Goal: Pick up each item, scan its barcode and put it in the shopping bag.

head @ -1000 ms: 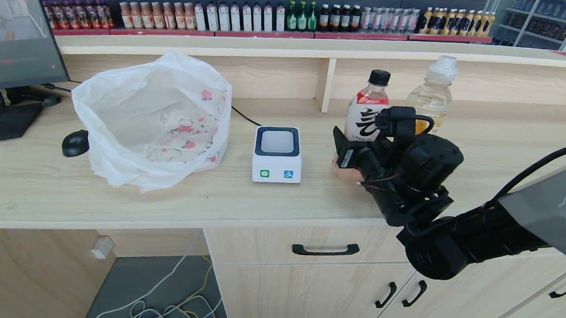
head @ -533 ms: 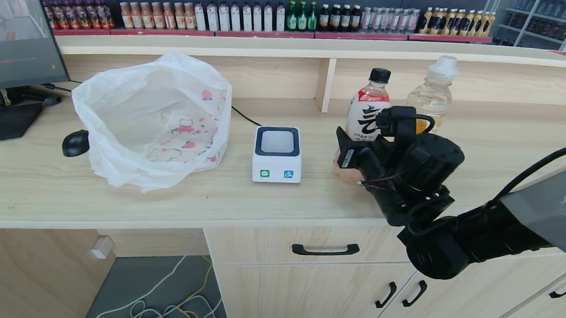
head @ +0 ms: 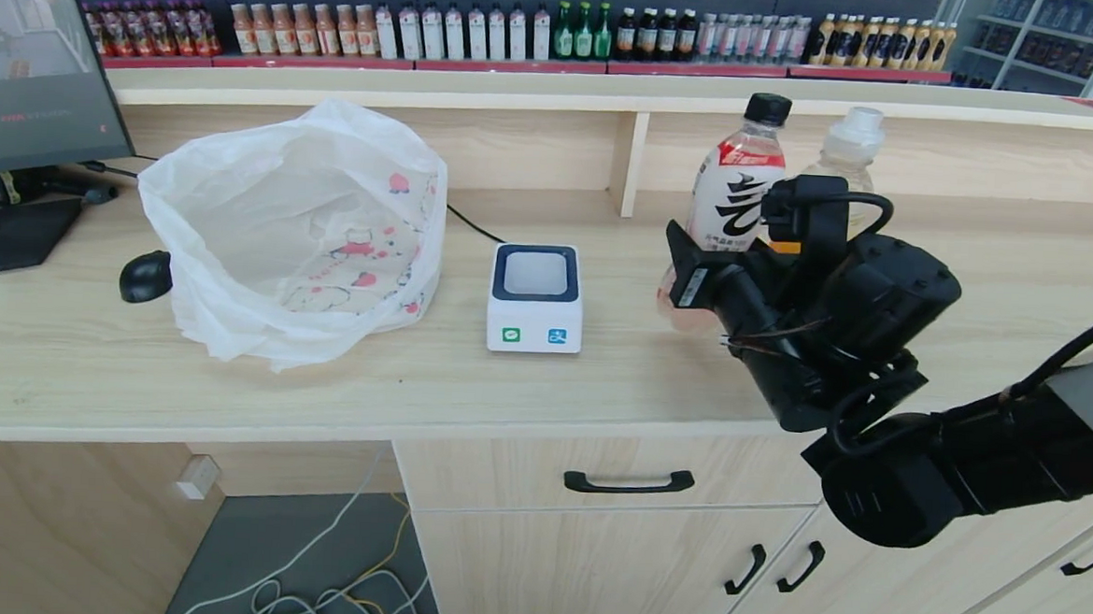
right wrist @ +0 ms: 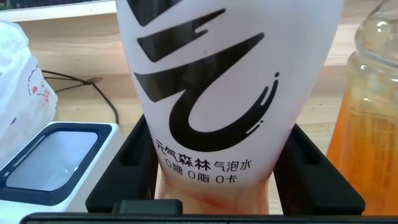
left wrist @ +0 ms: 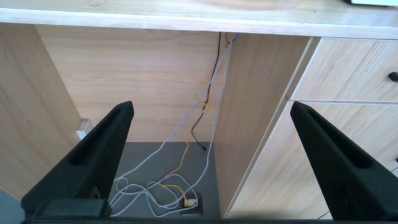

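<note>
White-labelled black-capped plastic bottle (head: pixel 734 200) is clamped upright in the right gripper (head: pixel 702 282), near the white box scanner (head: pixel 535 297). Left gripper (left wrist: pixel 211 124) is spread wide, empty.

shopping bag (head: pixel 298 228) left of scanner (head: pixel 535 297) | mouse (head: pixel 146 277) left of bag | bottle (head: pixel 735 191) right of scanner | second bottle (head: pixel 847 145) behind it

Far left on the pale wooden counter (head: pixel 85 367) stands a dark flat monitor (head: pixel 26 55), with a black rounded computer mouse (head: pixel 146 276) near it. Behind runs a long shelf row of drink bottles (head: pixel 523 33). Down below are a black drawer handle (head: pixel 628 483) and loose white cables (head: pixel 280 600) on the floor.
</note>
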